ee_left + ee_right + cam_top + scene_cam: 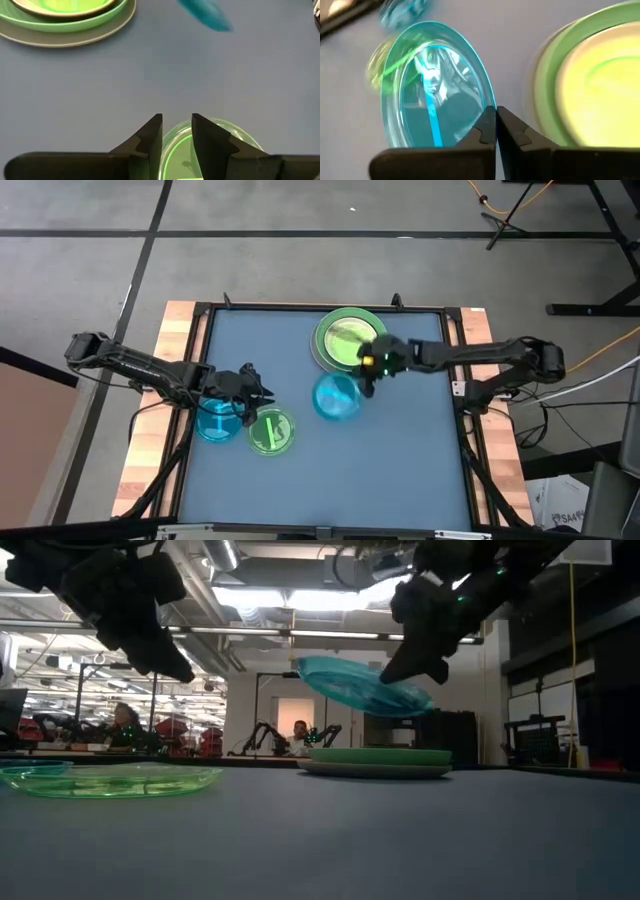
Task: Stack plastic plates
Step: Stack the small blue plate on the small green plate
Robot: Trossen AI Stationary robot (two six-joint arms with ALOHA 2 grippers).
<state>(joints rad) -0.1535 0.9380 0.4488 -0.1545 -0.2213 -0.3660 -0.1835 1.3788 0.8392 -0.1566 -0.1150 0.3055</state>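
Note:
A stack (pixel 347 338) stands at the far middle of the table: a large grey plate (pixel 375 771) at the bottom and a large light green plate (pixel 380 756) on it, with smaller pale and green plates inside (pixel 600 95). My right gripper (pixel 368 375) is shut on a translucent blue plate (pixel 337 398) beside the stack. My left gripper (pixel 250 388) hovers open and empty above a translucent green plate (pixel 272 432), next to a second blue plate (pixel 213 423); both lie flat on the table. The black plate is out of view. My right gripper pinches the blue plate's rim (pixel 490 102) between its two fingers, on the side nearest the stack. The fingers slant down from the table's right. The plate is lifted clear of the table and tilted (pixel 365 688), its free side higher than the held side.
The blue-grey table top (pixel 400 470) has a raised dark frame (pixel 205 330) and wooden side strips. The nearest third and the right side are bare. People and equipment show in the room behind the table in the low view.

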